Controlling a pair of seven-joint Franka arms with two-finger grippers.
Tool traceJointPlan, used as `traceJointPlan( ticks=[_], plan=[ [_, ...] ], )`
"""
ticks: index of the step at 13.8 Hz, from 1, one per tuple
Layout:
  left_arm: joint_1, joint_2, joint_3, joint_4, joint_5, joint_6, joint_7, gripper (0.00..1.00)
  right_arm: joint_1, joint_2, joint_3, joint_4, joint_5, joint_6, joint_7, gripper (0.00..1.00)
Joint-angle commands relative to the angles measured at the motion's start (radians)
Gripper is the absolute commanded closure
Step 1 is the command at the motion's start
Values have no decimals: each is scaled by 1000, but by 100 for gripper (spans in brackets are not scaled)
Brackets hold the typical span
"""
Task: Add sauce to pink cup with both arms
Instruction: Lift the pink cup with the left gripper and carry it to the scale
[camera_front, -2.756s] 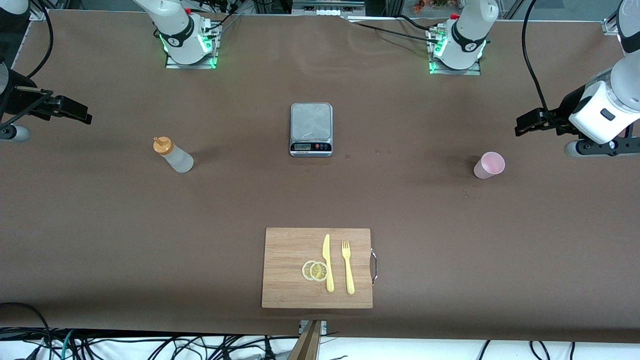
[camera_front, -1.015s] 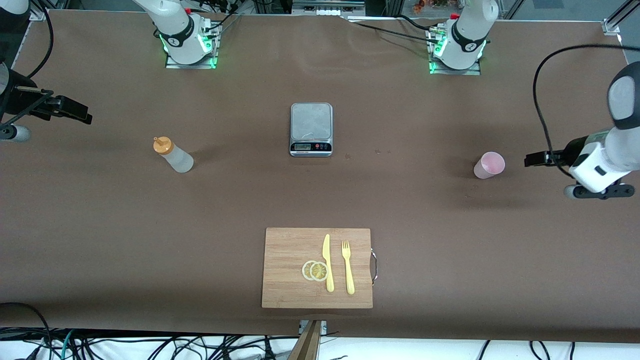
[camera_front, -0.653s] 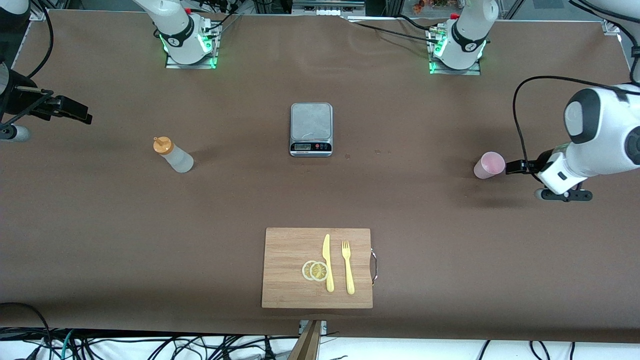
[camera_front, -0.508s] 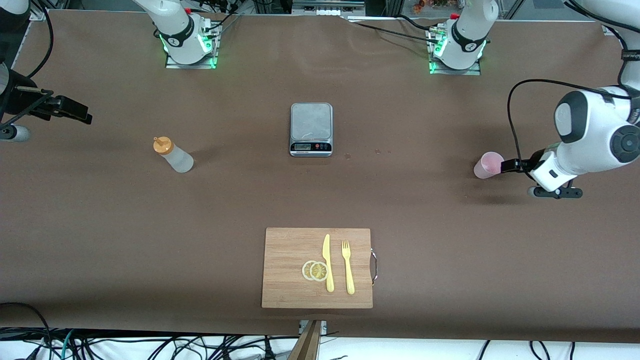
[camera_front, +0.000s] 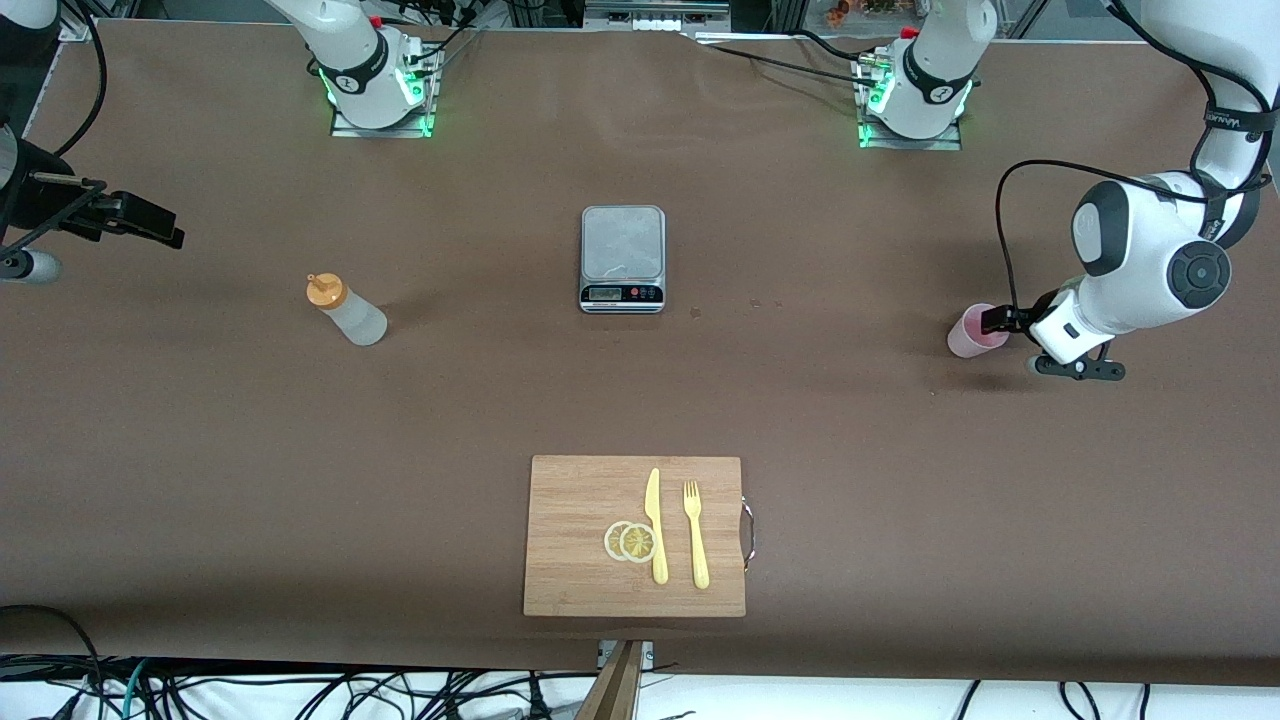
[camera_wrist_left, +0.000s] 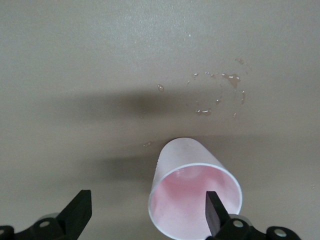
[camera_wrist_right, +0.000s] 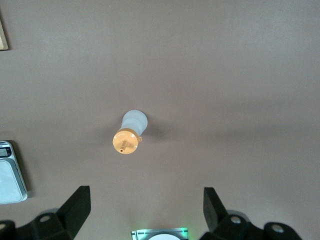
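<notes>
Two open, empty grippers are seen. The left gripper (camera_front: 990, 322) is lowered beside the pink cup (camera_front: 974, 332) near the table's (camera_front: 800, 400) left-arm end, evidently for grasping. The right gripper (camera_front: 150, 222) waits at the right-arm edge, well apart from the sauce (camera_front: 346, 310).

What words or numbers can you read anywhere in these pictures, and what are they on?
Scale: its small screen and buttons carry marks, too small to read.
Left arm's strap: white lettering, too small to read.
Arm bases: a round mark on each, too small to read.
Pink cup, sauce bottle, cutting board: no writing.
</notes>
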Motion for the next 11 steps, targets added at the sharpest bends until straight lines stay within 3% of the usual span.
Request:
traceJointPlan(
  ticks=[1,3,7,11],
  plan=[
    [15,-37,-3,-34,-3,12,49,1,-2,0,0,12,1,-3,11,0],
    [15,-32,-3,-37,-29,13,49,12,-2,0,0,12,1,-3,11,0],
    [12,-25,-3,-62,-30,53,43,20,-2,0,0,12,1,-3,11,0],
    [8,-22,-3,-62,-30,53,32,77,-2,0,0,12,1,-1,9,0]
  ],
)
